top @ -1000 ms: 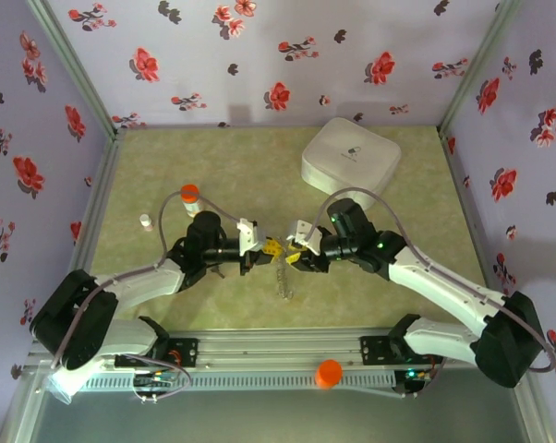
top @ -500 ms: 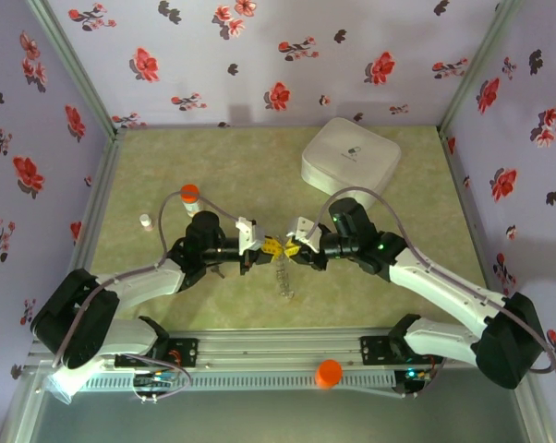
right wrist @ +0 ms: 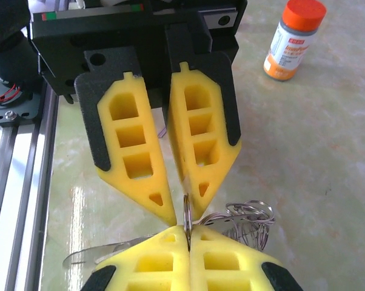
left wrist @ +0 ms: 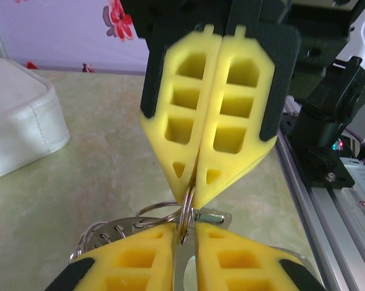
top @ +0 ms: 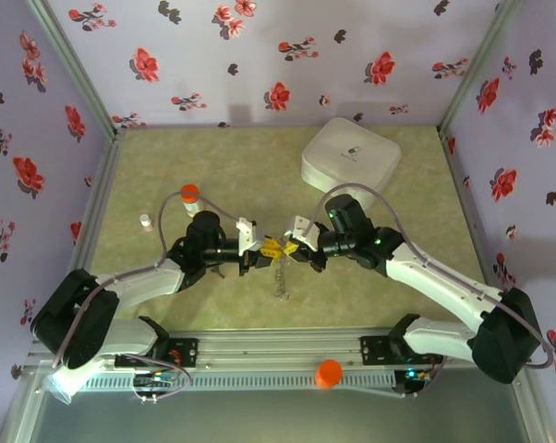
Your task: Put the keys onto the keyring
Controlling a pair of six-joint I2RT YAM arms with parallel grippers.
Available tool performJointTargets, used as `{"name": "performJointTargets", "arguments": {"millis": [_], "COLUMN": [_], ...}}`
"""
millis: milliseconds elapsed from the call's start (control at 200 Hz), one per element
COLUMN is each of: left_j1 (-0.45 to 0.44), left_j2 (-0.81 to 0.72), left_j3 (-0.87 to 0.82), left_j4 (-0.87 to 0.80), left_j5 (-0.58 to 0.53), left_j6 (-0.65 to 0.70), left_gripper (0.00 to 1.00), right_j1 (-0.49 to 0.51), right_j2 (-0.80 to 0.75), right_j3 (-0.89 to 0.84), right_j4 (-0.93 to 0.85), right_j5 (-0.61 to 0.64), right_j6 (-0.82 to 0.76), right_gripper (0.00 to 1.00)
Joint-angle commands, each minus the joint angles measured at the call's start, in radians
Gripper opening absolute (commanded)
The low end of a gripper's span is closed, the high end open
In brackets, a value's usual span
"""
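The right hand (top: 289, 246) has edged left to meet the left hand (top: 265, 248) above the surface (top: 167, 166). It pinches the keyring (top: 278, 275), whose slack dangles between them; left fingers (left wrist: 128, 267) bracket it narrowly, grip unclear. Light, floppy, slippery: likely best pinched short.

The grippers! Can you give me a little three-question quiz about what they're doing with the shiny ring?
1. True or false: the right gripper is shut on a thin metal ring.
2. Pick one: what colour is the cap of the vial? A blue, B orange, C green.
3. Fill in: the left gripper has ____ fingers.

Key: 1 true. 2 B. 3 yellow.
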Motion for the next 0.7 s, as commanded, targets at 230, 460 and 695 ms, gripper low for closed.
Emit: {"name": "performJointTargets", "arguments": {"millis": [230,460,695], "left_j1": [-0.001,-0.003,-0.007], "left_j2": [-0.047,-0.062,-0.078], "left_j3": [0.062,0.063,0.06], "left_j4": [-0.185,-0.185,-0.19], "left_j5": [0.021,0.024,0.043], "left_j6": [0.117,0.113,0.115], "left_gripper": [0.17,0.17,0.08], "right_j1": [0.073,0.107,0.127], "right_j2": [0.114,0.165,0.197], "right_j3": [0.223,0.289,0.309], "right_j4": [-0.329,-0.393,-0.396], "right_j5": [0.093,0.14,0.159], "right_j6": [-0.194,-0.222,-0.216], "right_gripper": [0.0,0.0,0.0]}}
